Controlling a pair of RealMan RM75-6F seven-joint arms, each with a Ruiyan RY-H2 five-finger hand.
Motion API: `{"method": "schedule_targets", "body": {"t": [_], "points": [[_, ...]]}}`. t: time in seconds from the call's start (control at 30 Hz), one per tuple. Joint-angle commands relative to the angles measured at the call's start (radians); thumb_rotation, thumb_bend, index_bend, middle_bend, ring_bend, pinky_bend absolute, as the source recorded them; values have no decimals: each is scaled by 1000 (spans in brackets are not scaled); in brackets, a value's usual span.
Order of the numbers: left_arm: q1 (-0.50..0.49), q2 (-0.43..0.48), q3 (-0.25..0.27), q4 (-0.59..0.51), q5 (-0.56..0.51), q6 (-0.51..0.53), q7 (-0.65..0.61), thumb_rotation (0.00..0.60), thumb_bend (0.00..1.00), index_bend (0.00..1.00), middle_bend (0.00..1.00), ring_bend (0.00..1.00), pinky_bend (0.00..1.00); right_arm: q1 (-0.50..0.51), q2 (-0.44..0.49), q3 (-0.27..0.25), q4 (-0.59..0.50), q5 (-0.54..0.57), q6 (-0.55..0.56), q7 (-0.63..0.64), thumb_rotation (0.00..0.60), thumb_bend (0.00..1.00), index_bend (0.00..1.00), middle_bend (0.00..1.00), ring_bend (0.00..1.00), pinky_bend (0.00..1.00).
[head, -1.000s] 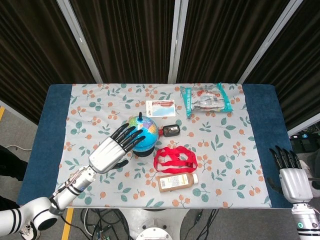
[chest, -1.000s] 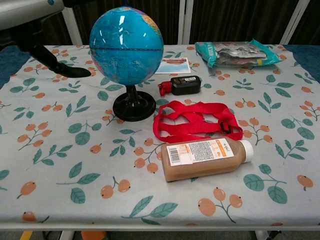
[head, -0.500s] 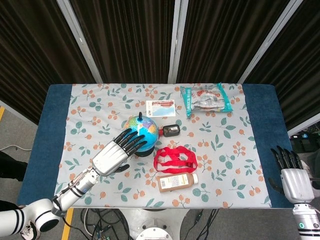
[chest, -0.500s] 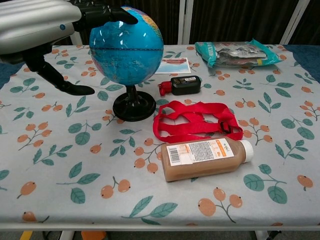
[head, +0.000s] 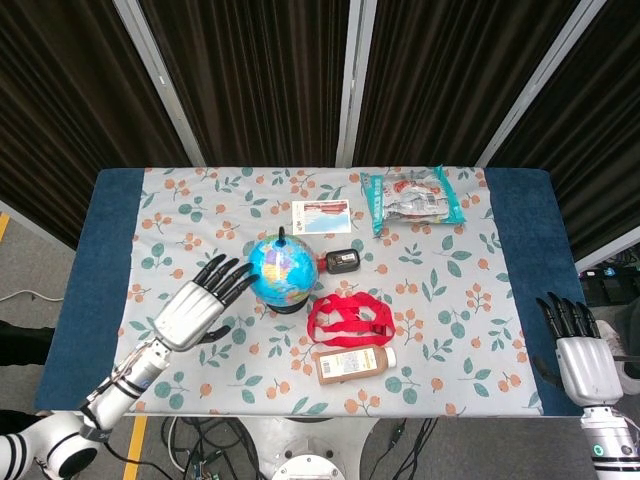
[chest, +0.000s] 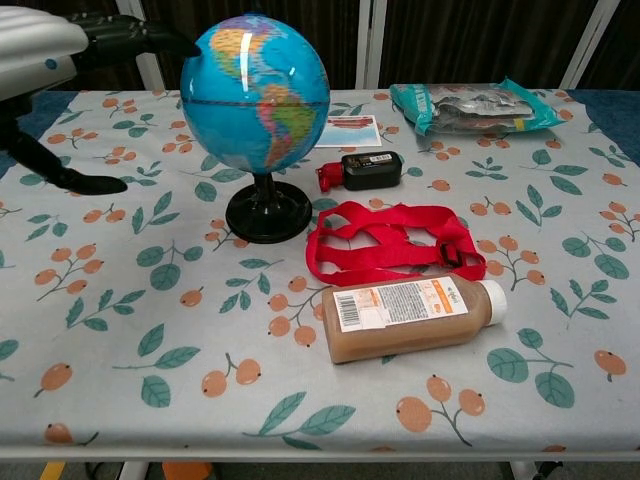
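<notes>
A small blue globe stands upright on a black round base near the middle of the table. My left hand hovers just left of the globe, fingers spread and pointing toward it, holding nothing; its fingertips are close to the sphere but apart from it. My right hand is off the table's front right corner, fingers apart and empty; the chest view does not show it.
A red strap lies right of the globe, with a brown drink bottle on its side in front. A black device, a postcard and a snack bag lie further back.
My left hand has drawn back to the left off the globe's top. The globe has spun, with green and yellow land facing the chest camera. The right hand has barely moved.
</notes>
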Motion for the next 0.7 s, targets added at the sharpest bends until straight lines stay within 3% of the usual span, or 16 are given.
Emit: {"method": "schedule_targets", "body": {"t": [0.03,0.27,0.7], "points": [[56,34,22,29,-50,39,-23,600,177,39,40,0,0,-1,3,1,-4,0,3,-2,600,176,0,0,0,0],[180,109,39,96,-149,132,-90,600,178,39,40,0,0,-1,5,2,-9,4,3,-6,600,176,0,0,0,0],[346,177,62,151,-171,290,-151,600,178,39,40,0,0,6,0,0,-43,3,-10,-45,600,176,0,0,0,0]]}}
